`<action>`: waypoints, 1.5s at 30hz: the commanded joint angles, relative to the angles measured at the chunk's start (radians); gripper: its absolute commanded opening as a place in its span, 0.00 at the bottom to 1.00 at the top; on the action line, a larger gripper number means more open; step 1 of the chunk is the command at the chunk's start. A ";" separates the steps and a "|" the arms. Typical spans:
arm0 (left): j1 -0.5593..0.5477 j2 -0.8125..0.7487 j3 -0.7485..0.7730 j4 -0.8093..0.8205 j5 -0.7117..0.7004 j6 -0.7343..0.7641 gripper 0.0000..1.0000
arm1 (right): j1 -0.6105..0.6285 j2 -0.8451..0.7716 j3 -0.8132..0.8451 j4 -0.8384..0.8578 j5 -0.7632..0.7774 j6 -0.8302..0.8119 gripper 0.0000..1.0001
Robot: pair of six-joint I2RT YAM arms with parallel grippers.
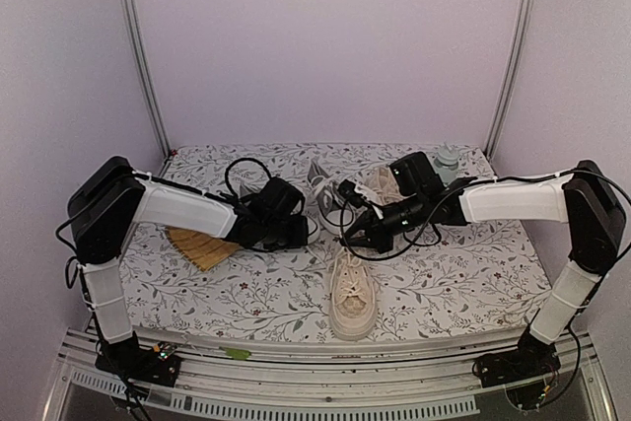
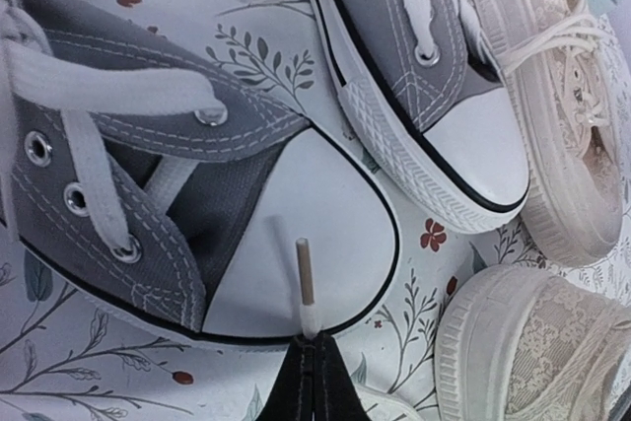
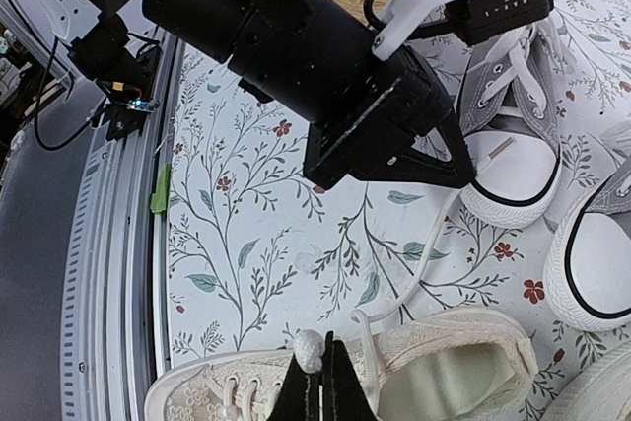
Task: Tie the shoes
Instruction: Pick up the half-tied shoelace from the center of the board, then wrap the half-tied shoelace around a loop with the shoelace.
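A cream sneaker [image 1: 352, 295] lies at the table's front middle, toe toward me, and shows in the right wrist view [image 3: 444, 367]. My left gripper [image 2: 315, 344] is shut on a white lace end with a tan tip [image 2: 307, 273], above a grey sneaker's white toe cap [image 2: 296, 234]. The second grey sneaker [image 2: 434, 96] and the other cream sneaker [image 2: 577, 125] lie beyond. My right gripper [image 3: 325, 354] is shut on the cream shoe's other lace at its knotted end [image 3: 309, 347]. A lace strand [image 3: 414, 268] runs from my left gripper [image 3: 463, 170] down to the cream shoe.
A woven bamboo fan [image 1: 202, 246] lies at the left under my left arm. A small grey-green object [image 1: 449, 158] stands at the back right. Green tape [image 1: 237, 353] sticks to the front rail. The left grey sneaker is mostly hidden behind the left gripper.
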 commanded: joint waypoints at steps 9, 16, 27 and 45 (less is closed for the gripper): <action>-0.026 -0.120 -0.146 0.114 -0.102 0.038 0.00 | 0.004 -0.044 -0.009 -0.028 0.019 -0.024 0.01; -0.108 -0.265 -0.254 0.283 -0.160 0.237 0.00 | 0.005 -0.035 -0.005 -0.030 0.013 -0.026 0.01; -0.256 -0.535 -0.442 0.629 0.066 0.742 0.00 | -0.003 -0.004 0.005 -0.032 -0.008 -0.016 0.01; -0.289 -0.369 -0.360 0.718 0.599 0.857 0.00 | -0.048 -0.020 -0.022 -0.008 -0.124 0.039 0.01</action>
